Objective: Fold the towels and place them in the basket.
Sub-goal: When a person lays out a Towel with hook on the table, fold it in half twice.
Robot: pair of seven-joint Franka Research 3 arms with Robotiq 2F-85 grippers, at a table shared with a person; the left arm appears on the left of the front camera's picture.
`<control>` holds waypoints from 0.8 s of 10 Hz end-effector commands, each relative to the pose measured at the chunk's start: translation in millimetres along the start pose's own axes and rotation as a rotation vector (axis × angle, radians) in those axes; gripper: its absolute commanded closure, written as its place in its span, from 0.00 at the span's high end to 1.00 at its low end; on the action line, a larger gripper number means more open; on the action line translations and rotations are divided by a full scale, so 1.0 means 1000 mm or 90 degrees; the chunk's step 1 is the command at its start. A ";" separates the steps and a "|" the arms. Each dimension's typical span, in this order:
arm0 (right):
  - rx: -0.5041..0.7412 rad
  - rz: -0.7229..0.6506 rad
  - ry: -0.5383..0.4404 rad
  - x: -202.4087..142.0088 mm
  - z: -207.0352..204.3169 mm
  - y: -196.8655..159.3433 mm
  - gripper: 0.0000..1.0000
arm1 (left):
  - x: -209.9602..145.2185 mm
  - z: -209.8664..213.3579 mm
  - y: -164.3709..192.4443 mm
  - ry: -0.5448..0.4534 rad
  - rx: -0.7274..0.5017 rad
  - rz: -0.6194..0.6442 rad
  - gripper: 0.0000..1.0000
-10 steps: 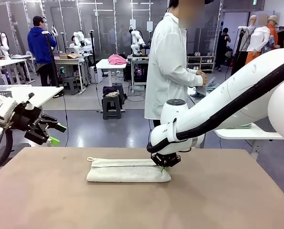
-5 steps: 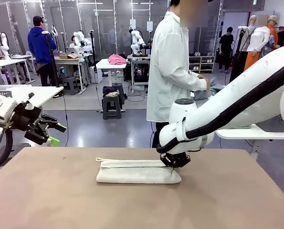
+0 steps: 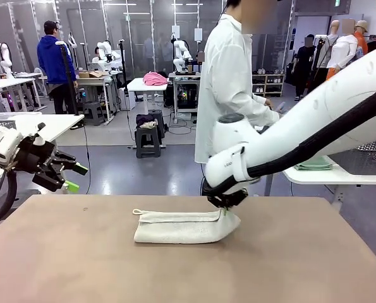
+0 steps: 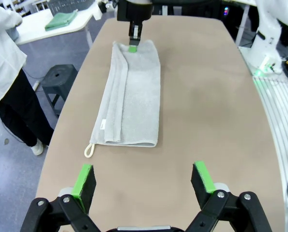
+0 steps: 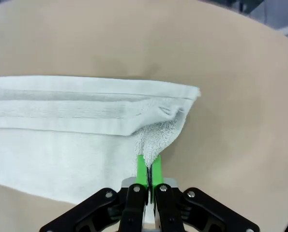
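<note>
Off-white towel (image 3: 178, 228), folded long, lies on the table (image 3: 74, 265) near its far edge. Front view shows its right end raised; my right wrist view shows my right gripper (image 5: 148, 164) clamped on that bunched edge. My left gripper (image 4: 143, 178) gapes, empty.

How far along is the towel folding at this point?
Done: the off-white terry towel lies folded lengthwise on the tan table. In hand: the right gripper pinches one end, holding it slightly raised; the left gripper hangs open. Left: the cross fold, the mint green towel on the white side table, and stowing both.
</note>
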State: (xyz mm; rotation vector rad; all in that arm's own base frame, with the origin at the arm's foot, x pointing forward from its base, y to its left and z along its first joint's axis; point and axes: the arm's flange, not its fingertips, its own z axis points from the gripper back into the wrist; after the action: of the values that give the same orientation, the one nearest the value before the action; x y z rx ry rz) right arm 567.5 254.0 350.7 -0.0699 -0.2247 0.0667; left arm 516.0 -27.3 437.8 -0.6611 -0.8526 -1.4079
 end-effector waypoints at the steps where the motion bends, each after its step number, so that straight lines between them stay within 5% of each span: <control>1: -0.052 0.018 -0.002 0.026 0.004 0.062 0.00 | 0.001 0.001 -0.001 0.000 0.000 -0.002 1.00; 5: -0.057 0.093 0.009 0.057 -0.005 0.182 0.00 | 0.001 0.001 -0.001 0.000 0.000 -0.002 1.00; 8: -0.088 0.110 -0.006 0.050 0.006 0.238 0.00 | 0.001 0.001 -0.001 0.000 0.000 -0.002 1.00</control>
State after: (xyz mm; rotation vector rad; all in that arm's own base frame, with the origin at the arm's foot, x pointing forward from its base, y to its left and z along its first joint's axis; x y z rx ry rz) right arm 586.8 481.9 337.4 -0.1724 -0.1987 0.2504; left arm 515.9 -27.5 437.7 -0.6614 -0.8521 -1.4084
